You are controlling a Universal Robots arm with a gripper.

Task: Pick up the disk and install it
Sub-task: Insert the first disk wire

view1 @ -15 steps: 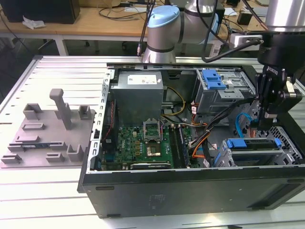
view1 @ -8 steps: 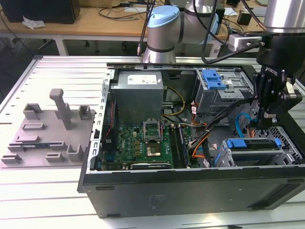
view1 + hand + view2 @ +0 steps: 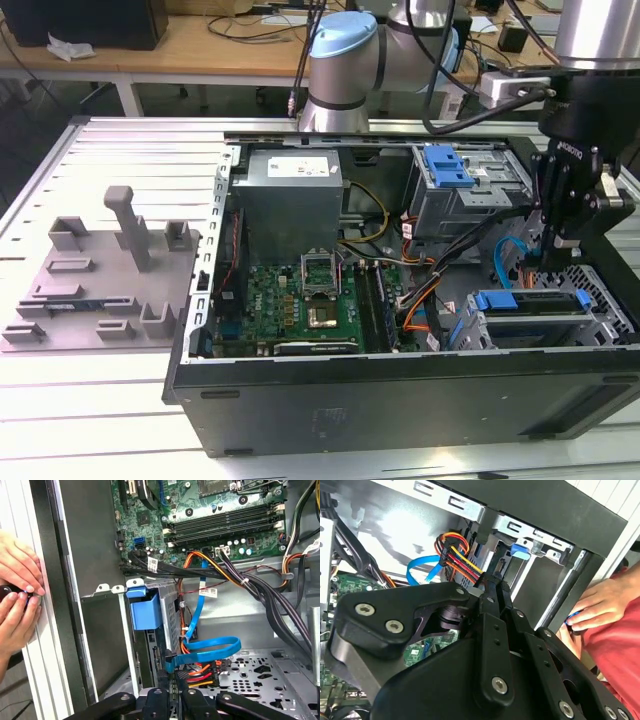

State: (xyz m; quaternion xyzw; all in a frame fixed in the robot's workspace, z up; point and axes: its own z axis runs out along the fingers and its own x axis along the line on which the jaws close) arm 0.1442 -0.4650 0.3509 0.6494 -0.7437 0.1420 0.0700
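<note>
A: Where is the disk?

B: The disk (image 3: 528, 303) sits in the cage (image 3: 603, 310) at the corner of the case (image 3: 400, 390), on the exterior view's right; its blue edge runs along the top of the cage.

A: And the claw?

B: The gripper (image 3: 556, 243) hangs point-down from the arm (image 3: 345, 60), just behind that cage as the exterior view sees it; it is near the disk, though whether it touches cannot be told. In the second wrist view the fingers (image 3: 492, 625) lie nearly closed, with something small between them.

A: What lies by the tips?

B: A bundle of red, orange and yellow wires (image 3: 457, 552) ends just beside them; a blue cable (image 3: 210, 647) loops near, over the perforated floor of the case.

A: The rest of the case?

B: The motherboard (image 3: 300, 300) lies in the middle; a grey box (image 3: 290, 195) with a white sticker stands toward the arm's base; a ridged blue latch (image 3: 447, 165) sits on a grey bay (image 3: 460, 205) beside the box, well apart from the disk.

A: Anything outside?

B: A grey fixture (image 3: 100, 265) rests on the table (image 3: 90, 420), on the exterior view's left, apart from the case; in the first wrist view a person's hands (image 3: 17, 567) lie together on the table's rail, just outside the black wall; the second wrist view shows one hand with red cloth (image 3: 620, 655) beside it.
</note>
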